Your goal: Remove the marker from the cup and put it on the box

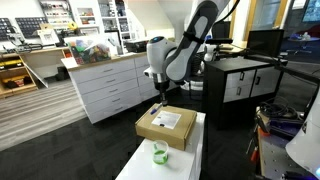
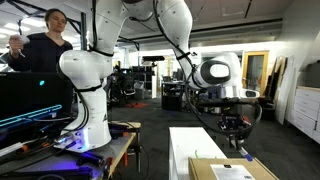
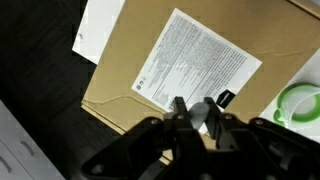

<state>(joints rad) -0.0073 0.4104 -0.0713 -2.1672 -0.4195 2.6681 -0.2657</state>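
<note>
The brown cardboard box [image 1: 167,126] with a white label [image 3: 195,62] lies on the white table; its near corner also shows in an exterior view [image 2: 228,170]. The pale green cup [image 1: 159,152] stands in front of the box, and its rim shows at the right edge of the wrist view [image 3: 298,103]; no marker shows in it. My gripper [image 3: 197,112] hangs above the box's label, also seen in both exterior views [image 1: 160,101] [image 2: 238,137]. Its fingers are close together on a thin blue stick, the marker [image 3: 199,116], seen end-on and blurred.
The white table [image 1: 190,160] is narrow, with dark floor on both sides. White cabinets [image 1: 105,85] stand behind it, and a black-and-white cabinet [image 1: 245,85] stands to one side. A person [image 2: 45,50] and my own arm's base [image 2: 85,90] are off to the side.
</note>
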